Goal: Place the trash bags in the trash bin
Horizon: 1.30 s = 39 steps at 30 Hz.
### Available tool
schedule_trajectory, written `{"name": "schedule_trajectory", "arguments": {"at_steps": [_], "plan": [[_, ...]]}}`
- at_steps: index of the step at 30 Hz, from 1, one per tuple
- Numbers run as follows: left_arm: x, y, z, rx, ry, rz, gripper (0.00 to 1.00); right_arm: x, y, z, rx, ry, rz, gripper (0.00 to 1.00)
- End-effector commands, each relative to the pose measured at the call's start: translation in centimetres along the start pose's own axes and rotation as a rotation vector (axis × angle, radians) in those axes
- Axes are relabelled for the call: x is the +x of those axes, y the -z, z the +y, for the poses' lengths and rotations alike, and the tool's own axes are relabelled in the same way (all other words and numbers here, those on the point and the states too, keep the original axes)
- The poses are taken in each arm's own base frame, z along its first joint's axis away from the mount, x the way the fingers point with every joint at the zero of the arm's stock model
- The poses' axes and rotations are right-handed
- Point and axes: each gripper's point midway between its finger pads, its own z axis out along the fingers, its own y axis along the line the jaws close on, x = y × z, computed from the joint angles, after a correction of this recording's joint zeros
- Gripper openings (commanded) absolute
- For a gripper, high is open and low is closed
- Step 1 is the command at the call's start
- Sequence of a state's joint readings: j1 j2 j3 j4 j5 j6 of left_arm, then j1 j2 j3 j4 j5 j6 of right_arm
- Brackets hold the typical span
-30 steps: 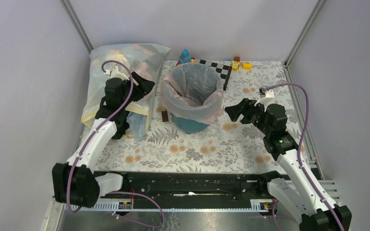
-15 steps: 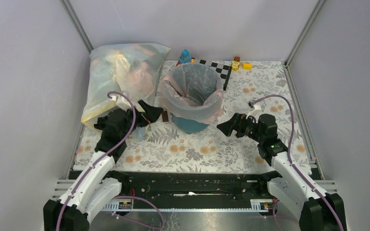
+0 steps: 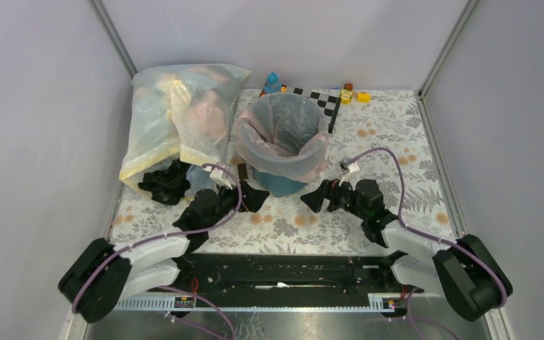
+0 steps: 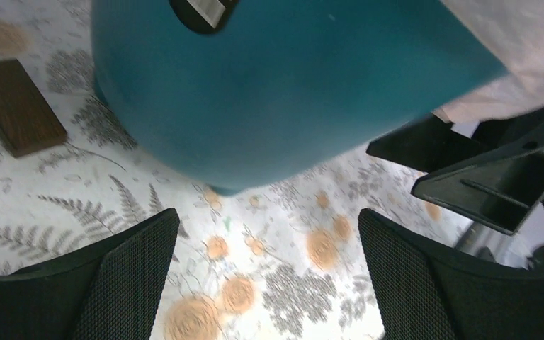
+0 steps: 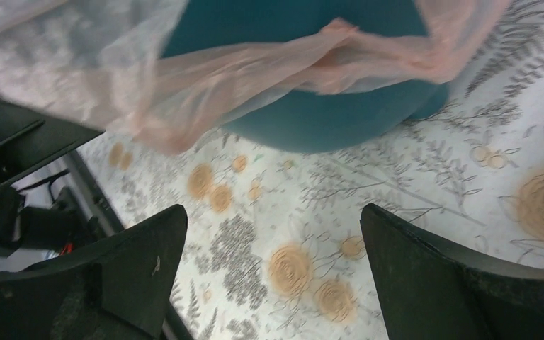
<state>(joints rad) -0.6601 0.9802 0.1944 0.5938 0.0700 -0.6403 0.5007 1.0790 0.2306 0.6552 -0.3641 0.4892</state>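
Though the overhead view hides it, the left wrist view shows a small white label (image 4: 207, 8) on the round teal plastic trash bin (image 4: 290, 85); left gripper (image 3: 253, 196) and right gripper (image 3: 316, 200) gape empty.

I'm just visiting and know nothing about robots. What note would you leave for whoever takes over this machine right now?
Left pincer: open, empty, low by the base of the trash bin.
Right pincer: open, empty, low on the bin's other side.
Done: a clear pinkish bag lines the bin, its edge folded over the rim.
Outside: a big stuffed clear bag at back left; a crumpled black bundle, perhaps a bag, in front of it.
Left: probably judge whether those go in.
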Motion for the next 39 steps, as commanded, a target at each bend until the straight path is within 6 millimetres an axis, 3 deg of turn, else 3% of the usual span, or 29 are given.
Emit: {"name": "schedule_trajectory", "arguments": {"at_steps": [1,10,14,17,22,32,39], "plan": [[-4.7,-1.8,-0.5,0.013,-0.065,-0.230,0.99,-4.3,-1.5,-0.7,0.047,0.057,-0.194,1.00],[-5.1,-6.4,-0.3,0.039,0.009,-0.265,0.98,-6.8,-6.9,-0.3,-0.060,-0.032,-0.275,0.98],[-5.2,-9.3,0.4,0.036,0.045,-0.233,0.98,-7.7,-9.4,-1.6,-0.018,-0.078,-0.277,0.98],[-6.4,-10.0,1.1,0.046,0.070,-0.243,0.99,-8.6,-10.1,-2.5,0.012,-0.087,-0.288,0.99],[-6.6,-9.0,2.3,-0.027,0.033,-0.226,0.99,-8.2,-8.6,-3.2,0.050,-0.068,-0.282,1.00],[-5.3,-3.1,4.0,-0.144,-0.053,-0.192,0.99,-6.0,-3.1,-5.1,0.207,0.014,-0.274,1.00],[-6.4,-0.5,4.8,-0.247,-0.128,-0.187,0.99,-7.8,1.7,-6.3,0.372,0.155,-0.357,1.00]]}}
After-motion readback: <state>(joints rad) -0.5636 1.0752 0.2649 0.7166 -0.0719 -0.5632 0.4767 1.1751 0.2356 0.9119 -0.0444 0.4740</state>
